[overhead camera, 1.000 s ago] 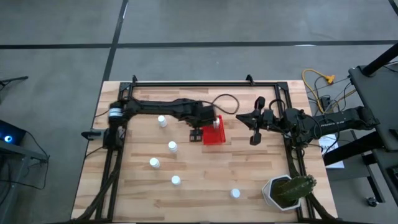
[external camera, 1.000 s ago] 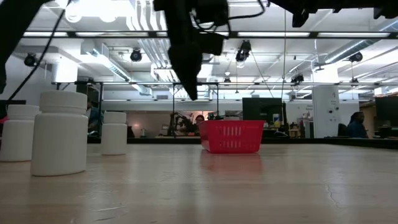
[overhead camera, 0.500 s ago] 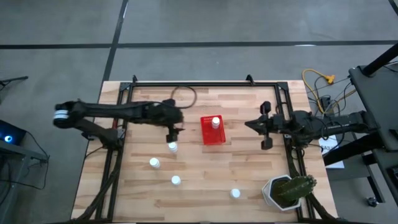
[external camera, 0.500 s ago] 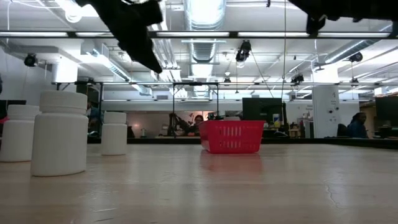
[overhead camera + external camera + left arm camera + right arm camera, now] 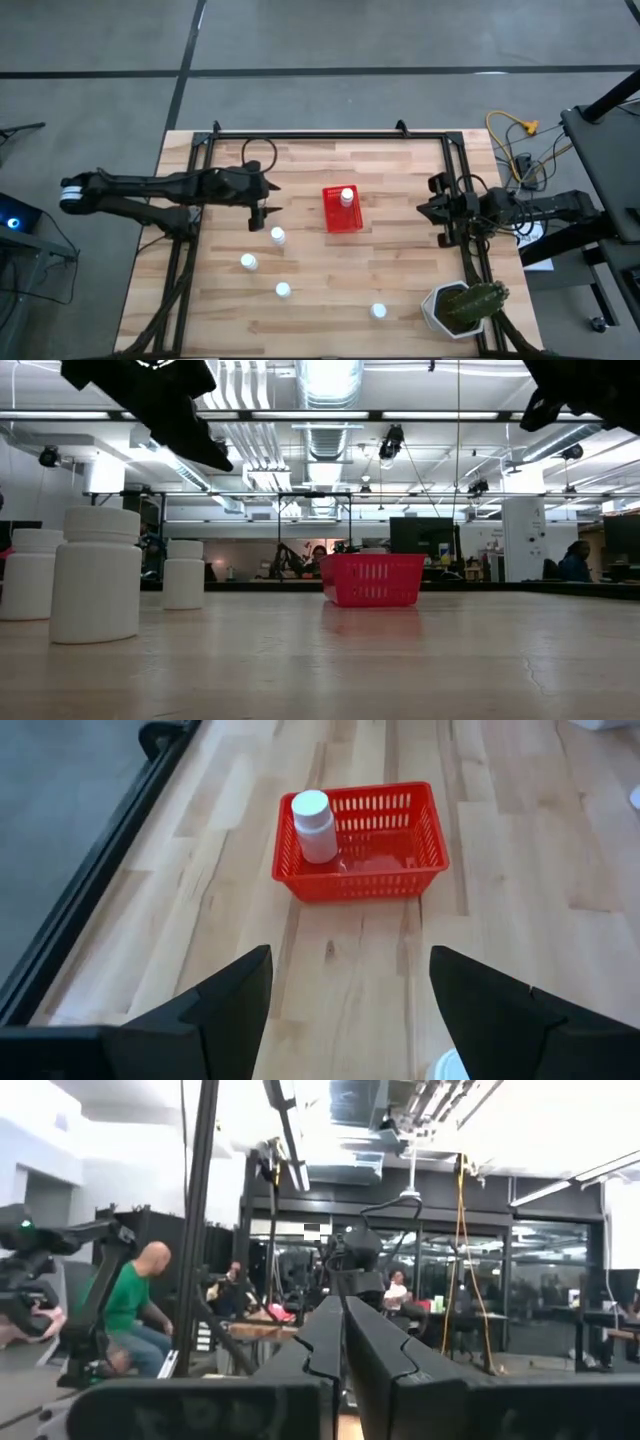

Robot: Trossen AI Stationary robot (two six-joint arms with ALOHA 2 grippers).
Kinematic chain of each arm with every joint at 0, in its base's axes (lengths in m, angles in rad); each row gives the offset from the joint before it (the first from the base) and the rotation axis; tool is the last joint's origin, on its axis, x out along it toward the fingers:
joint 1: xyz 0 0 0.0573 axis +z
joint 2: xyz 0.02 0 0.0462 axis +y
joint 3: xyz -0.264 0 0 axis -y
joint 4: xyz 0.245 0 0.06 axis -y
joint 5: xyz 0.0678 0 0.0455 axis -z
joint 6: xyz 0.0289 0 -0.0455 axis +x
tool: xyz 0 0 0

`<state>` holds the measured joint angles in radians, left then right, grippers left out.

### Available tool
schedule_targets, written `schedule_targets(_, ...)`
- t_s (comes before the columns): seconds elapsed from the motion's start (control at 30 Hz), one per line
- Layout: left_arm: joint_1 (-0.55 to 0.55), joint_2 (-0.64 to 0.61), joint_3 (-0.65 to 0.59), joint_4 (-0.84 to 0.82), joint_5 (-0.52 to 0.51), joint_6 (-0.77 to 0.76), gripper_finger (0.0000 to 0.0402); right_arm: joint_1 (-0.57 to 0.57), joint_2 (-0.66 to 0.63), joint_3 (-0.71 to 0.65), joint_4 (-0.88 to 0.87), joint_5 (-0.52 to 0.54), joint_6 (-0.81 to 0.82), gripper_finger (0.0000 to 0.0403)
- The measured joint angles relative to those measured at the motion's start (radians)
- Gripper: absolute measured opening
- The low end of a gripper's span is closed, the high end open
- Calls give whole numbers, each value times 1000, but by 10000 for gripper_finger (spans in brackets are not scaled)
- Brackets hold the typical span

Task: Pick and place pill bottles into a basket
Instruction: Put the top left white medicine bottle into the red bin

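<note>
— While the left gripper (image 5: 259, 210) hung over the left half of the table with its fingers spread wide and nothing between them, which bottle lay closest?

— The nearest pill bottle (image 5: 277, 236), standing upright just beside the gripper, a little toward the table's near edge and to its right. Three other pill bottles (image 5: 247, 262) stood farther that way, well apart from one another.

— And the basket (image 5: 343, 218)?

— Farther right, near the table's middle, with one bottle (image 5: 347, 196) upright in its far end. The left arm was plainly the nearer one to every loose bottle but one, I judged.

— The right gripper (image 5: 443, 212)?

— Pinched shut, holding nothing, waiting at the table's right edge.

— The surface?

— Pale wooden planks (image 5: 400, 270), level, with a potted plant (image 5: 463, 307) at the right near corner. Beyond lay a workshop hall with ceiling lights and seated people.
</note>
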<state>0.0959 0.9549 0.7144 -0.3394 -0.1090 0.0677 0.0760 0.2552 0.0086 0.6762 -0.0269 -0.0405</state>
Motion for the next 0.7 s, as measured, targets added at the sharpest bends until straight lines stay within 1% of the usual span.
schedule_targets(0.17, 0, -41, -66, 48, 3, 12, 253, 0, -27, 0, -73, 0, 12, 9)
schedule_targets(0.37, 13, -84, -122, 57, 3, 40, 253, 0, -16, 0, -87, 1, 6, 9)
schedule_targets(0.43, 23, -94, -139, 55, -14, 46, 253, 0, -15, 0, -92, 2, 8, 9)
schedule_targets(0.53, 55, -95, -156, 21, -65, 28, 253, 0, -12, 0, -95, 3, 5, 9)
schedule_targets(0.7, 129, -91, -146, -60, -69, -24, 253, 0, -11, 0, -96, 3, 4, 9)
